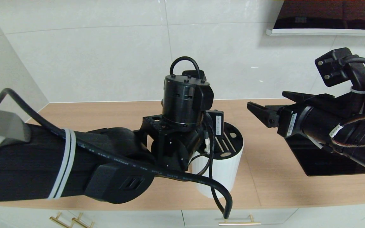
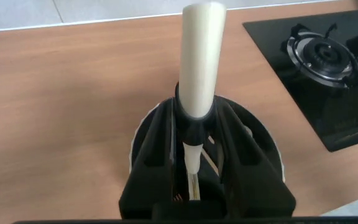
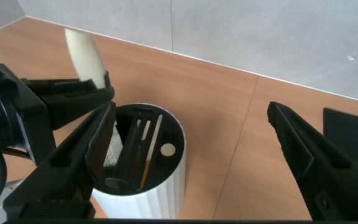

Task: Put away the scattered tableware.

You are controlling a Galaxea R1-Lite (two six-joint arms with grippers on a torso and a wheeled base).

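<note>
Cream-white is the handle of the tableware piece (image 2: 202, 56) that my left gripper (image 2: 196, 118) is letting go of. My two black fingers (image 2: 160, 143) are opening on both sides of it, just below the fat part of the handle. The handle sticks straight up above my fingers. Its thin lower end points down between them. I cannot tell what kind of piece it is, because my fingers hide that end.

Right under my left gripper stands the holder (image 1: 223, 171). It is a round white tub with ribbed sides and a black lid (image 3: 138, 146) with slots in it. Some thin sticks (image 3: 148, 134) already sit in the slots. I cannot tell if my piece touches the lid.

My right gripper (image 3: 189, 112) holds nothing. Its two fingers are spread wide apart. It hangs in the air beside the holder, on the far side from my left arm, and its fingers point toward the holder.

The holder stands on a wooden counter (image 1: 106, 117). Below my right gripper, part of a black stove top (image 1: 328, 161) is set into the counter.
</note>
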